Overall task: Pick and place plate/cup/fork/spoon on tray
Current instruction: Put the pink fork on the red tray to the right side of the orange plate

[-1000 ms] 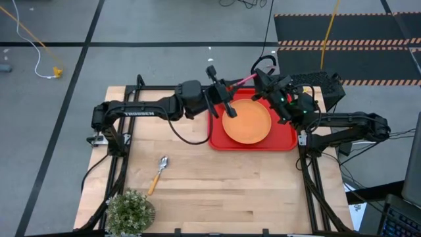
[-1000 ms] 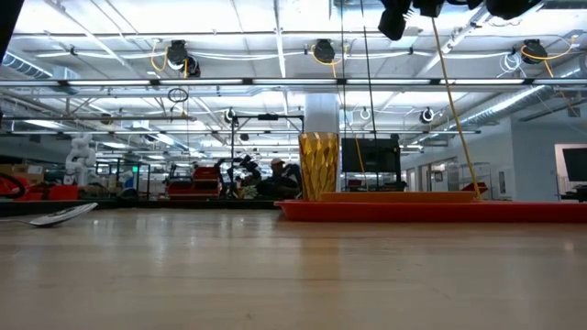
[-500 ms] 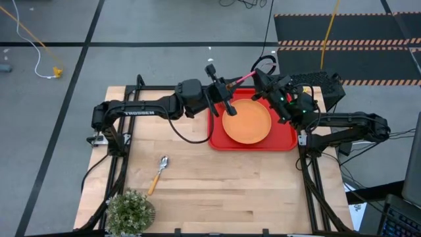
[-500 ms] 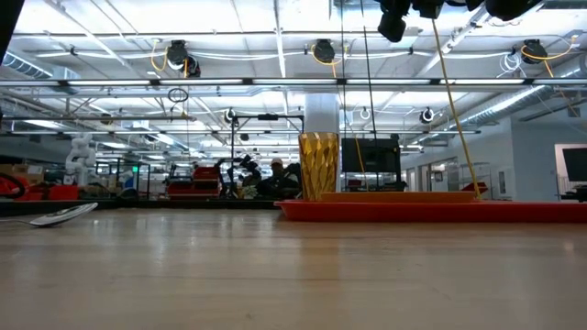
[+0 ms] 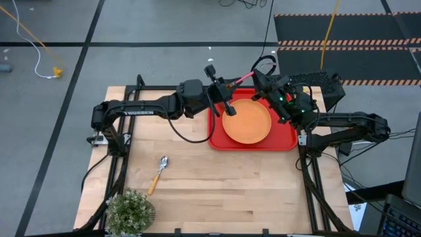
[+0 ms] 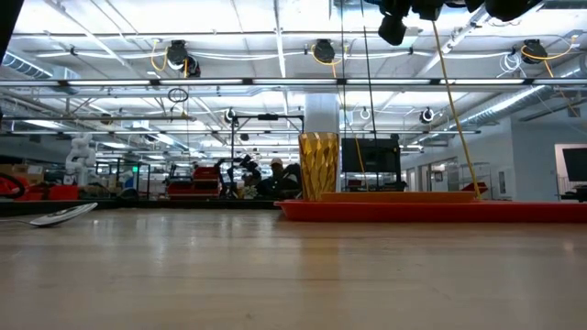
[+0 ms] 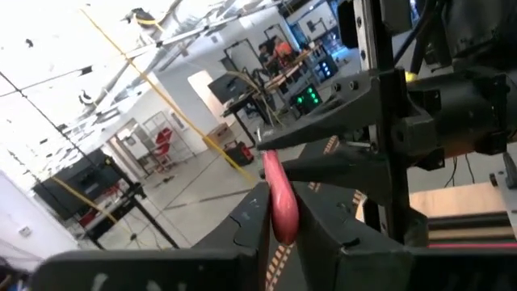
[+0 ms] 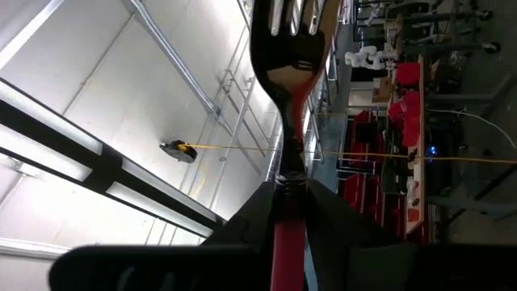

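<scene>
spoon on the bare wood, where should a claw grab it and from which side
Grip the spoon on its slim yellow handle, coming straight down from above with the fingers across the handle. It lies flat and alone on the table, bowl toward the far edge, so the handle gives the narrowest, clearest hold.

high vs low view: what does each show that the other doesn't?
High only: the fork held between the left claw and the right claw over the tray's far edge, plus the potted plant. Low only: the cup upright on the tray; from above the left arm covers it. Both: the tray, the plate and the spoon on the table.
</scene>
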Available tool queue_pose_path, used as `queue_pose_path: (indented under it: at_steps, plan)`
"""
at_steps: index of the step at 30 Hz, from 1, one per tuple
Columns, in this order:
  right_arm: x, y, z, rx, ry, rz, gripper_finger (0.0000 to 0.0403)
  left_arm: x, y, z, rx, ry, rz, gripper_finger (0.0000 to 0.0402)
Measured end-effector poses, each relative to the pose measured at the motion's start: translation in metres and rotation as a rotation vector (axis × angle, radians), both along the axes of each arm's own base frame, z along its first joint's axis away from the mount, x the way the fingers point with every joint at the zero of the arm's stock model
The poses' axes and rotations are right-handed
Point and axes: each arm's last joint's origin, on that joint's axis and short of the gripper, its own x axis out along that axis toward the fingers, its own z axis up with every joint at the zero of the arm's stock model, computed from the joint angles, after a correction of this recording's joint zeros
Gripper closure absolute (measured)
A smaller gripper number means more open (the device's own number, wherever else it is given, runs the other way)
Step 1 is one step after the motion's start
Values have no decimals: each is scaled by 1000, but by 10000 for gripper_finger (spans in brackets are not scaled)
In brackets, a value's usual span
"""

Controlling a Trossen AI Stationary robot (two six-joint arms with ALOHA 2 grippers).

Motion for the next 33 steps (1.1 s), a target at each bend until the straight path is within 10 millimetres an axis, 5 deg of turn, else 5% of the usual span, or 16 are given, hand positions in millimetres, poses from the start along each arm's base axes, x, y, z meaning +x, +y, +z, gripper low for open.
queue_pose_path:
  at_steps: [16, 33]
  plan:
    - [-12, -9, 8, -58, 4, -47, 365, -3, -11, 1, -156, -78, 93, 137]
    - [-60, 0, 22, -124, 212, -110, 365, -48, -1, 13, -485, -89, 250, 123]
